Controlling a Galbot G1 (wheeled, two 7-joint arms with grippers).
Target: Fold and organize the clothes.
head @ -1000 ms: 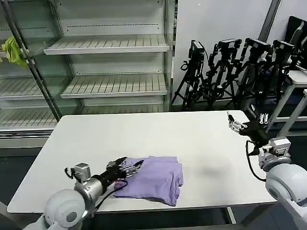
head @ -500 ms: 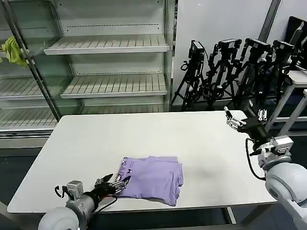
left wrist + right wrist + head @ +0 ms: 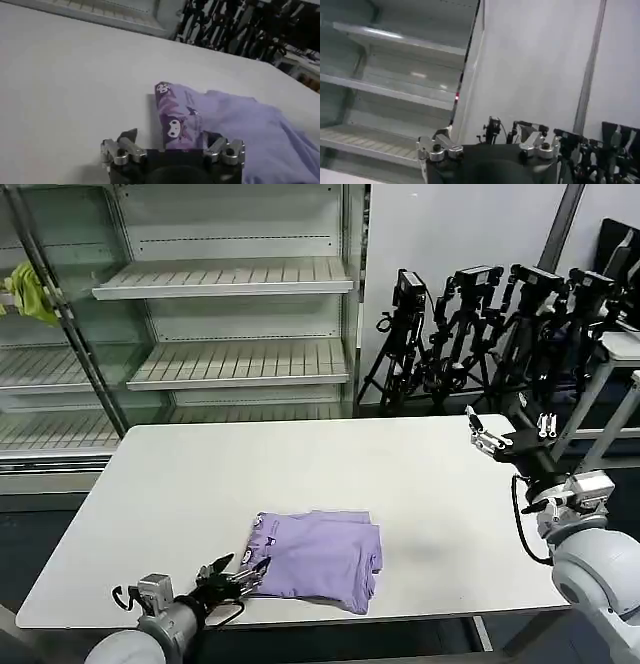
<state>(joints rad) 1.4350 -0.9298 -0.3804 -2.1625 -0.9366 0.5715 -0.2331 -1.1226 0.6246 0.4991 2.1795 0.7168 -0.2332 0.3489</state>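
Overhead, the folded T-shirt (image 3: 318, 558) lies on the white surface (image 3: 300, 474) near its front edge; the left tool (image 3: 238, 576), fingers apart, sits at its corner, and the right tool (image 3: 505, 436), spread, hovers over the far right edge. Left wrist: the shirt's cartoon print lies between the parted fingers.

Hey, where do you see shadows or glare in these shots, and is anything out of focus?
Head view: a soft shadow lies on the white table beside the folded lavender T-shirt. Left wrist view: the T-shirt's cartoon print reads clearly, the tripods behind blur. Right wrist view: bright glare streaks on the shelves.
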